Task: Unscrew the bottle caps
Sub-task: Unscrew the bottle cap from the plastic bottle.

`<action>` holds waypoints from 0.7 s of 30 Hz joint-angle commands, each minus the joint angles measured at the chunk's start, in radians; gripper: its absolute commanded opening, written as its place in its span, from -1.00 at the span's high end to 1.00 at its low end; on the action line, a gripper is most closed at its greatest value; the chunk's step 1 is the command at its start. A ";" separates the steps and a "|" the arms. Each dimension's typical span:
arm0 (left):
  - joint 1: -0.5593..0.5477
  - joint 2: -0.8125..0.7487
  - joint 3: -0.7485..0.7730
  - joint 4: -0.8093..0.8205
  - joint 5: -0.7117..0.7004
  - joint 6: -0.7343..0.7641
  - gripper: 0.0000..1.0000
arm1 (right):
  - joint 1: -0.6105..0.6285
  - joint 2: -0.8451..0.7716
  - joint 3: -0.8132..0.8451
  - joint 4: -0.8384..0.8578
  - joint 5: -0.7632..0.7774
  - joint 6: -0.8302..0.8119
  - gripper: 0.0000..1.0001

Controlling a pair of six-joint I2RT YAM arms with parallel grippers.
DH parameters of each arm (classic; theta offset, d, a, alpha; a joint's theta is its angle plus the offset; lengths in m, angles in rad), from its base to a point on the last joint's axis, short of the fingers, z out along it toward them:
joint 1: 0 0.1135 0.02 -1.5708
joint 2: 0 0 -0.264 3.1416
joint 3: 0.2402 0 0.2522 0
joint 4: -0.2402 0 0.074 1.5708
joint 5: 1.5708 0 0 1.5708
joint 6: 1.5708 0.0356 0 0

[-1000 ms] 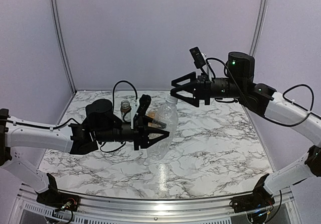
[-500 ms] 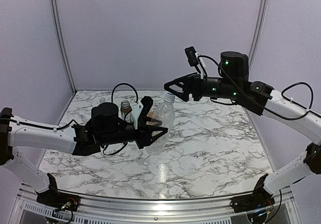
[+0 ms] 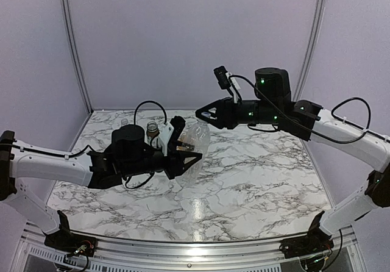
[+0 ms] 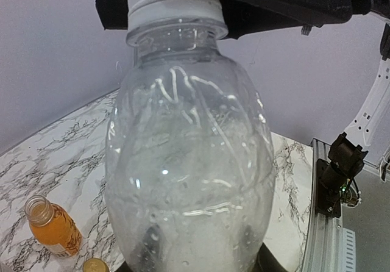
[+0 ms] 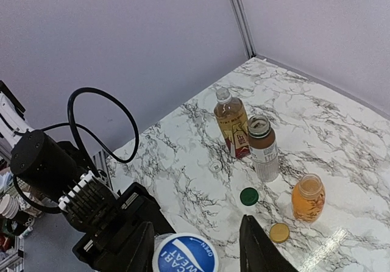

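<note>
My left gripper (image 3: 190, 156) is shut on the lower body of the tall clear bottle (image 3: 198, 143), holding it tilted above the table; the bottle fills the left wrist view (image 4: 189, 162). Its white-and-blue cap (image 5: 186, 257) sits between the fingers of my right gripper (image 5: 196, 223), which has drawn in round it from the right (image 3: 204, 114). From the left wrist the black fingers cover the top of the cap (image 4: 173, 7). Three loose caps lie on the marble: green (image 5: 248, 196), orange (image 5: 280, 232) and white (image 5: 215, 166).
Three open bottles stand at the back left: amber tea with a red label (image 5: 232, 125), a short one with a white label (image 5: 263, 147) and orange juice (image 5: 308, 199). A black cable (image 5: 100, 119) loops over the left arm. Grey walls enclose the marble table (image 3: 256, 174).
My right arm has swung left to the bottle's neck and its wide-open jaws have drawn in round the cap. The left gripper has tipped the bottle slightly while still holding it.
</note>
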 commanded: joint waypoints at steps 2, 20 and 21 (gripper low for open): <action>-0.007 -0.011 0.018 -0.009 -0.031 0.015 0.52 | 0.011 0.005 0.034 0.010 -0.035 0.014 0.31; -0.005 -0.055 -0.013 -0.009 -0.005 -0.011 0.39 | 0.010 -0.008 0.013 0.054 -0.124 -0.096 1.00; -0.005 -0.061 -0.015 -0.008 0.009 -0.010 0.38 | 0.010 -0.011 0.010 0.059 -0.154 -0.127 1.00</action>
